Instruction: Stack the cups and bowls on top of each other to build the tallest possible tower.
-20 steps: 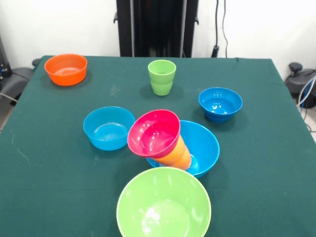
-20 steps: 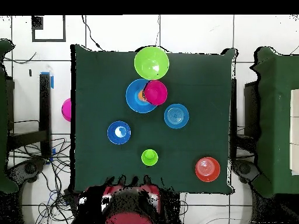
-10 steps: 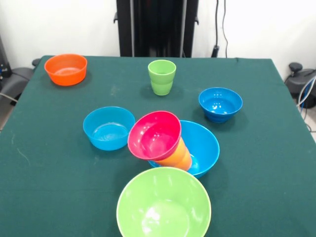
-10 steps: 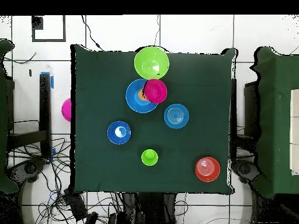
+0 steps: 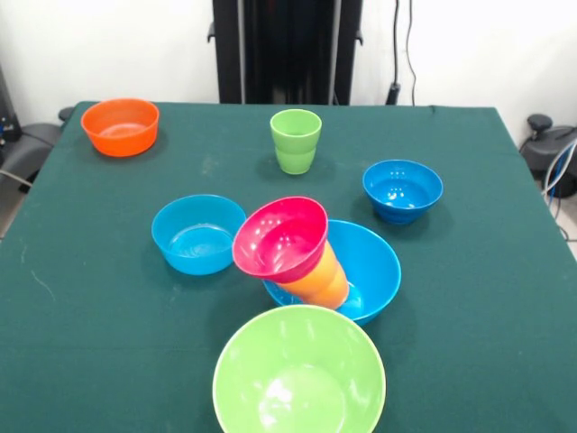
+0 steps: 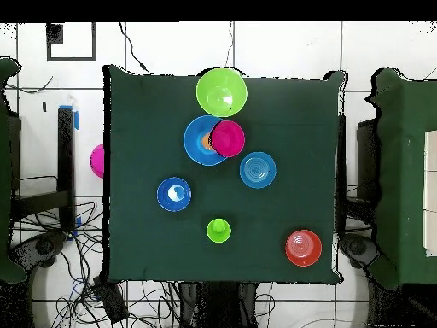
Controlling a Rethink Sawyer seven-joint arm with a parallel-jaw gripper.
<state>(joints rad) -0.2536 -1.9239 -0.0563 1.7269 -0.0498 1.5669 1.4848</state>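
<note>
Tower: pink bowl (image 5: 280, 239) on orange cup (image 5: 317, 280), leaning left inside large blue bowl (image 5: 370, 262), mid-bench (image 5: 487, 298). Lime bowl (image 5: 299, 372) just near of it. Green cup (image 5: 295, 140) far, upright. End effector out of sight; state unknown.

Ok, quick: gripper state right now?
Gripper: not in view in either camera, so its state cannot be told.
</note>
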